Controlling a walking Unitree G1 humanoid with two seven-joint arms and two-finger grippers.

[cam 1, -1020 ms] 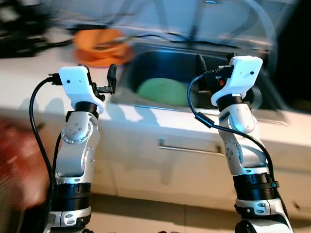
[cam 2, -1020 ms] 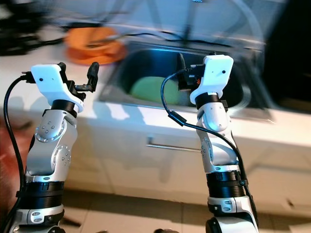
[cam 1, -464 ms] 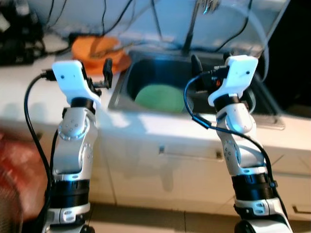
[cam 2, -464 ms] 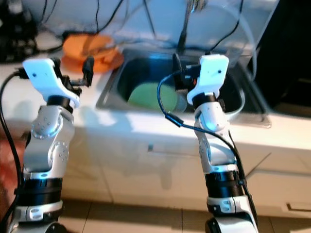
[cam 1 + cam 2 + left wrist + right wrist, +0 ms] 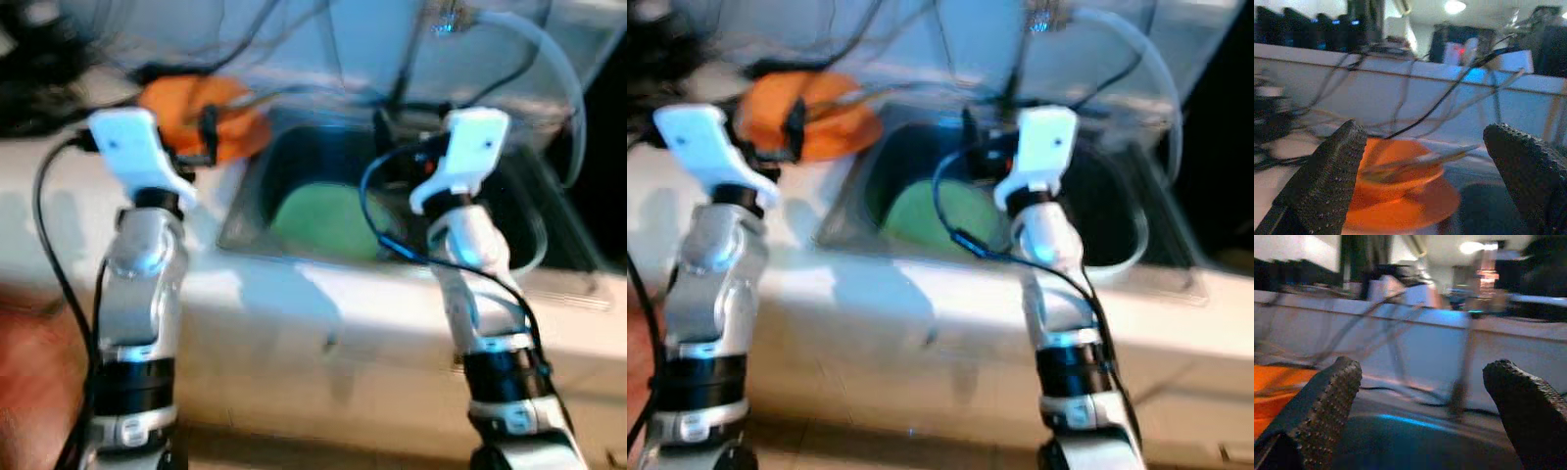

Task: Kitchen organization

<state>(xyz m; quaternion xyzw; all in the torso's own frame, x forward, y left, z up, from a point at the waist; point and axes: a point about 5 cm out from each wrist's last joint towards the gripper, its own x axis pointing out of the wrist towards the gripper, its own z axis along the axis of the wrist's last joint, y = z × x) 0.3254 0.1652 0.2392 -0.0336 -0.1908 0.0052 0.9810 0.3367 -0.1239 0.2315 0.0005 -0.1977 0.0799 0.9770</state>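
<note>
White countertop (image 5: 59,196) carries an orange bowl on an orange plate (image 5: 1400,210), directly ahead of left gripper (image 5: 1437,161); cables alongside.

Head pair down on sink (image 5: 294,166) — wrists level, toward backsplash (image 5: 1400,93).
</note>
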